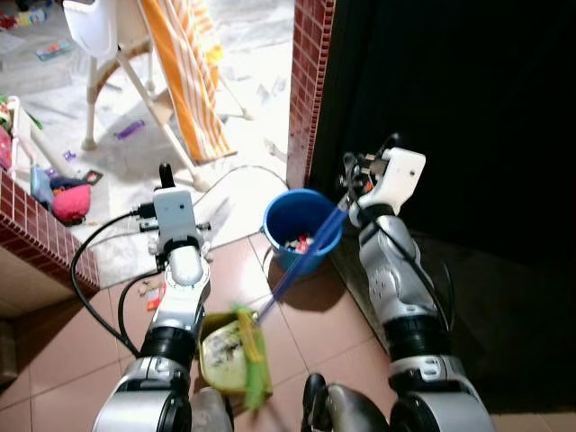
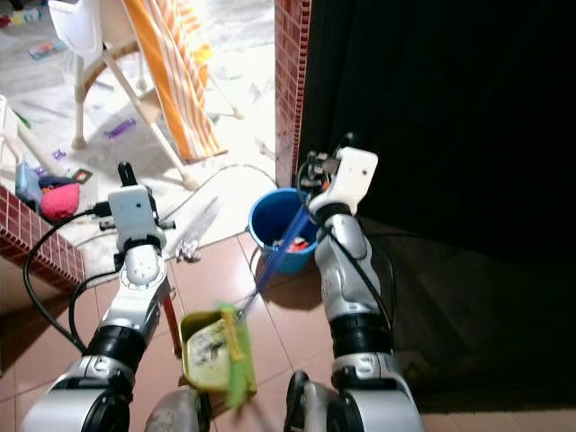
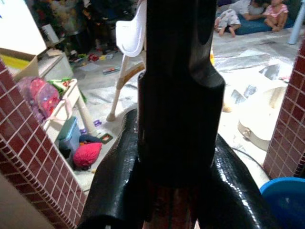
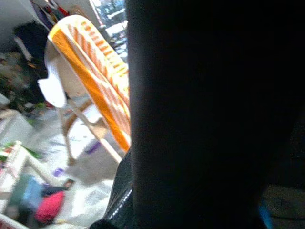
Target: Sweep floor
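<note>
Broom (image 1: 301, 256) in my right gripper (image 1: 353, 184): my fingers pinch its blue stick above the blue bucket (image 1: 301, 227). Its green brush sits on the yellow dustpan (image 1: 225, 353) on the tile floor (image 1: 81, 346). My left gripper (image 1: 166, 175) pinches the dustpan's handle.

Your left arm reaches forward and down toward 12 o'clock, forearm nearly straight, with a black cable looping off its wrist. Your left claw (image 1: 166, 174) sits at the end of it; in the left wrist view its black fingers (image 3: 178, 95) are closed around the dustpan's handle. Your right arm bends at the elbow and rises toward 12 o'clock, white wrist block tilted inward. Your right claw (image 1: 346, 175) points toward 11 o'clock; its finger state is unclear.
</note>
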`<state>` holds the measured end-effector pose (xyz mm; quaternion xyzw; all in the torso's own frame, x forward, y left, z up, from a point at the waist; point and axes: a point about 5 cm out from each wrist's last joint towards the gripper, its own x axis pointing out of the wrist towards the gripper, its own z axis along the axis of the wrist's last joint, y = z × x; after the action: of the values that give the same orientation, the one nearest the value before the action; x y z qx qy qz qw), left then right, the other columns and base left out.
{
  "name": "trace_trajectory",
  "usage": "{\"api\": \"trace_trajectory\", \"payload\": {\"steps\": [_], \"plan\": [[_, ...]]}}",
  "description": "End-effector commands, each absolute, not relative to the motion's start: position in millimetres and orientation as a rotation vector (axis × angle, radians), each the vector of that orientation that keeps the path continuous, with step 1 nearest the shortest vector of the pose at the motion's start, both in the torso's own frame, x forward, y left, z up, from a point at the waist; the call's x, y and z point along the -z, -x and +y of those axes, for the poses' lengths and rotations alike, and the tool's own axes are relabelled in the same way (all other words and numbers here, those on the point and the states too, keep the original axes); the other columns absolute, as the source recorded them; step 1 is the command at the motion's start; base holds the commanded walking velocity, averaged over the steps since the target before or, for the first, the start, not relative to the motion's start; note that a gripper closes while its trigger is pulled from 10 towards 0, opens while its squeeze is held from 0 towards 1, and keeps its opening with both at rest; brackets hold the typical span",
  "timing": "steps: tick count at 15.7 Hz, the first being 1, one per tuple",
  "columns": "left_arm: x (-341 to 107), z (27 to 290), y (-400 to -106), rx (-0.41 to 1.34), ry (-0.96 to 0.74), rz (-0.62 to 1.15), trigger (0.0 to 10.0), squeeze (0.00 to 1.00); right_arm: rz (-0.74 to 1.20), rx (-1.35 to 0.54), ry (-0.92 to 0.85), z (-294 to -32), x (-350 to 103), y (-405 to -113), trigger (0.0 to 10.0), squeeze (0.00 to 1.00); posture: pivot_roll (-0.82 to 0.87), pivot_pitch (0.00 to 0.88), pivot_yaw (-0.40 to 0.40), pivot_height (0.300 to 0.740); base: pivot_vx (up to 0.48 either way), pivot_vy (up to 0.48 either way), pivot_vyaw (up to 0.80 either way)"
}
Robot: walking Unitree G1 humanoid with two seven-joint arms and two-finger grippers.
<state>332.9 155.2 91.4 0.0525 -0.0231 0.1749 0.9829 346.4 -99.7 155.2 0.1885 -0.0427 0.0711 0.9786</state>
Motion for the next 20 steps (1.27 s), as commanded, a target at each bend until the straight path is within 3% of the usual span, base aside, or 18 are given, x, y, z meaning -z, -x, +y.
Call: {"api": "trace_trajectory", "payload": {"steps": [1, 4, 9, 14, 20], "plan": [[-75, 154, -328, -0.349, -0.095, 0.041, 10.0, 0.00, -0.110, -0.165, -0.438, -97, -166, -349, 10.0, 0.00, -0.04, 0.148, -0.003, 0.740, 0.000, 0.000, 0.00], [-72, 153, -329, -0.354, -0.081, 0.053, 10.0, 0.00, -0.117, -0.222, -0.396, -92, -170, -349, 10.0, 0.00, -0.05, 0.144, -0.008, 0.740, 0.000, 0.000, 0.00], [-87, 152, -334, -0.385, -0.024, -0.019, 10.0, 0.00, -0.243, -0.371, -0.053, -91, -173, -334, 10.0, 0.00, -0.06, 0.102, -0.029, 0.740, 0.000, 0.000, 0.00], [-99, 144, -337, -0.352, -0.095, -0.089, 10.0, 0.00, -0.229, -0.307, 0.042, -109, -156, -332, 10.0, 0.00, -0.04, 0.027, -0.026, 0.740, 0.000, 0.000, 0.00], [-118, 147, -336, -0.274, 0.020, -0.136, 10.0, 0.00, -0.212, -0.221, 0.084, -127, -144, -325, 10.0, 0.00, -0.06, 0.018, 0.059, 0.740, 0.000, 0.000, 0.00]]}}
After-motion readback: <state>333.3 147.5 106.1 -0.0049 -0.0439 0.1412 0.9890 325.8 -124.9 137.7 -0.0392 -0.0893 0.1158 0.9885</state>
